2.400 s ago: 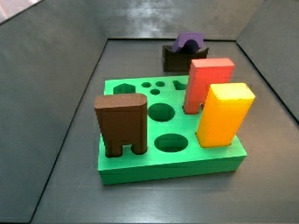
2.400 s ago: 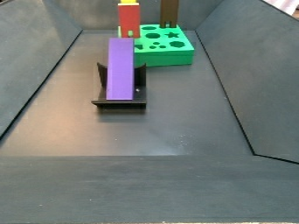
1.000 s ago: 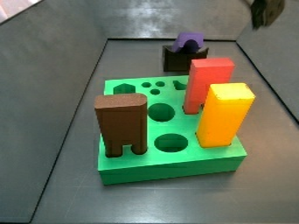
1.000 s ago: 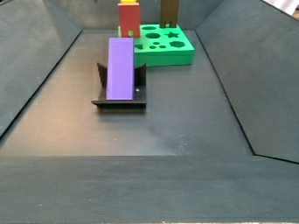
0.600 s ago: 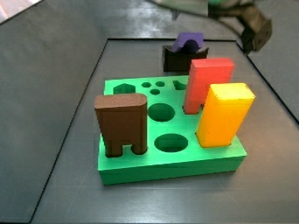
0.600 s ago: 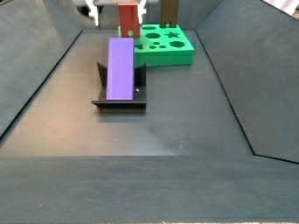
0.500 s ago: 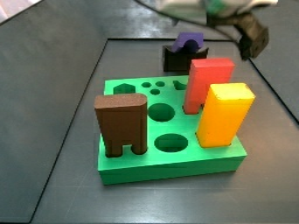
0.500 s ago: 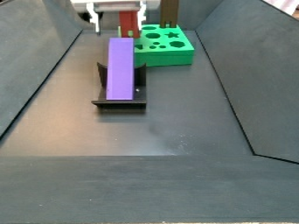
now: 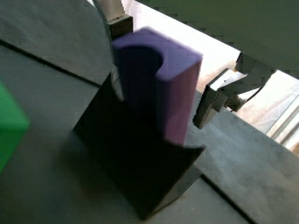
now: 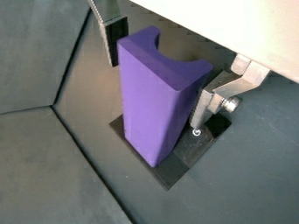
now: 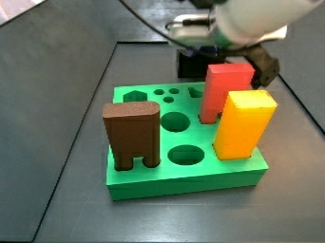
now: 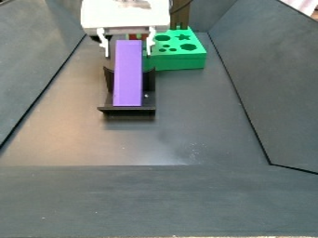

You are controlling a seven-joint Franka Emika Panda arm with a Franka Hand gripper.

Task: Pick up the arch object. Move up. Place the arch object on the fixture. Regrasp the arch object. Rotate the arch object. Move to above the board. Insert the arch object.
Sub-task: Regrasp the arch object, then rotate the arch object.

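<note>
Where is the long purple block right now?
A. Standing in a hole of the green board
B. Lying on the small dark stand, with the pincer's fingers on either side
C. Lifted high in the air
B: the purple block lies along the dark stand, away from the green board, with the pincer straddling its far end.
</note>
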